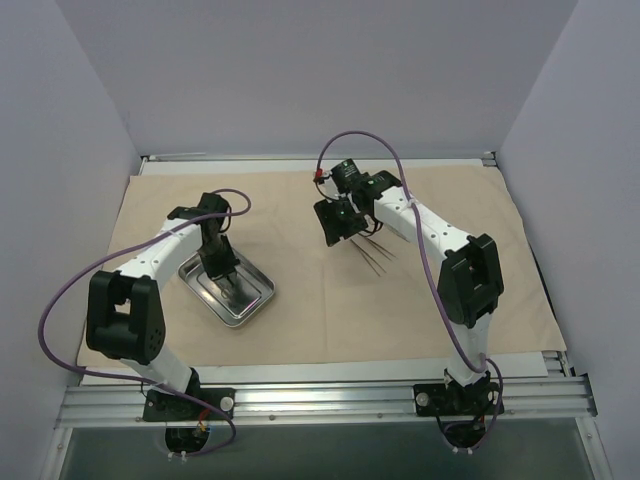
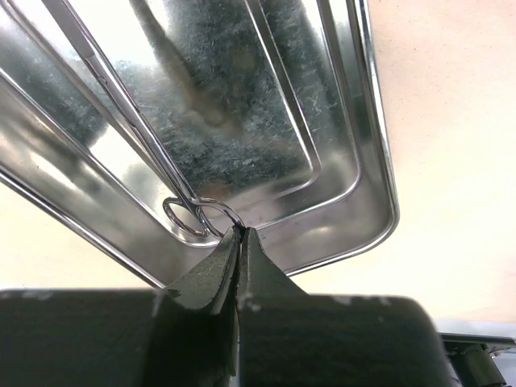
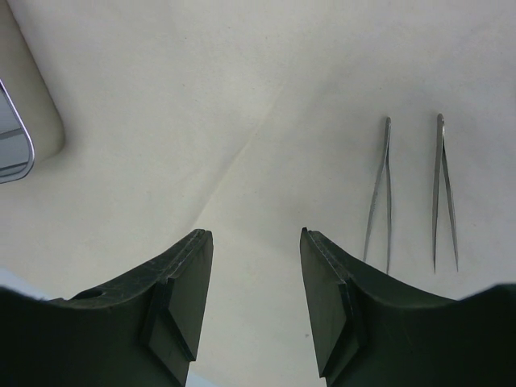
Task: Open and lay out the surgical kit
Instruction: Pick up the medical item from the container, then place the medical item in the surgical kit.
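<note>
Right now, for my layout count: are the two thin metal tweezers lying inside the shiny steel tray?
No, both thin metal tweezers lie on the beige cloth wrap.

Our left end effector (image 2: 240, 235) points down, jaws pressed together; our right end effector (image 3: 256, 235) hovers farther back, jaws apart.

White-shelled left arm (image 1: 165, 248) and right arm (image 1: 428, 228) with chunky black joint housings (image 1: 125, 318), looping purple cables (image 1: 41, 322), dark wedge-shaped matte fingers (image 3: 181, 290).

Plain pale-lilac walls (image 1: 300, 70) stand beyond the right gripper (image 1: 348, 236) and to both its sides. An aluminium rail (image 1: 320, 400) runs behind it.
</note>
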Controlling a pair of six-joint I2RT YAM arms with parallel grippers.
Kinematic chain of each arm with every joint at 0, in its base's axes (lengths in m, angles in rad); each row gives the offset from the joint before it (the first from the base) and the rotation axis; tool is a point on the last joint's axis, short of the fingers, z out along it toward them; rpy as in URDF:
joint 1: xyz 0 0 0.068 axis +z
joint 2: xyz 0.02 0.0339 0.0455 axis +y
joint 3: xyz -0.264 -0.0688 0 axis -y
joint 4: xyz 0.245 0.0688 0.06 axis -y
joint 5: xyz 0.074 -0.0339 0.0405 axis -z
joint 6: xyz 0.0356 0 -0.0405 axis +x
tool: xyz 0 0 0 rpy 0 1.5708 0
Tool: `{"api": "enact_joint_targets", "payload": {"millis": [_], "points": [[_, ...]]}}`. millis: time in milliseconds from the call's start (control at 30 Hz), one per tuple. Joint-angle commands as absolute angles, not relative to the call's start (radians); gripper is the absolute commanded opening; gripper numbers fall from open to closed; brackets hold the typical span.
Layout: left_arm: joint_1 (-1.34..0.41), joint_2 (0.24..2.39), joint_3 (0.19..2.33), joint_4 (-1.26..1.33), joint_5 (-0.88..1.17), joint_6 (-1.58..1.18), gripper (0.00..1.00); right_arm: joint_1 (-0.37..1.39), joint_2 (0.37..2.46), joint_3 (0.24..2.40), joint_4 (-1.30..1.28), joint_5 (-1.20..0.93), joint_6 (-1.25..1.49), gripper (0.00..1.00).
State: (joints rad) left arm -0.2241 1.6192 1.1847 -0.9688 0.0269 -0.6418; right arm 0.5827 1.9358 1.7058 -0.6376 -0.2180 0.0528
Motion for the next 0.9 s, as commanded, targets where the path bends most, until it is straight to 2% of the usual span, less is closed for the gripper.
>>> {"api": "enact_joint_targets", "payload": {"millis": [0,233,467,667,867], "points": [[-0.216,1.568,1.227,-1.0,0.038,-0.623,0.02,0.595,1.944,1.749,-0.663,-0.227,0.055,0.48],[-0.216,1.497,1.247,-1.008,0.106,-0.565,0.02,0.595,1.957,1.784,-0.647,-0.32,0.063,0.5],[-0.219,1.37,1.224,-0.96,0.195,-0.499,0.02,0.56,1.976,1.801,-0.5,-0.604,0.166,0.53],[-0.229,1.33,1.256,-0.963,0.255,-0.457,0.02,0.558,2.025,1.874,-0.361,-0.739,0.359,0.64],[-0.268,1.331,1.318,-0.962,0.287,-0.434,0.02,0.615,2.072,1.888,-0.143,-0.792,0.63,0.65]]}}
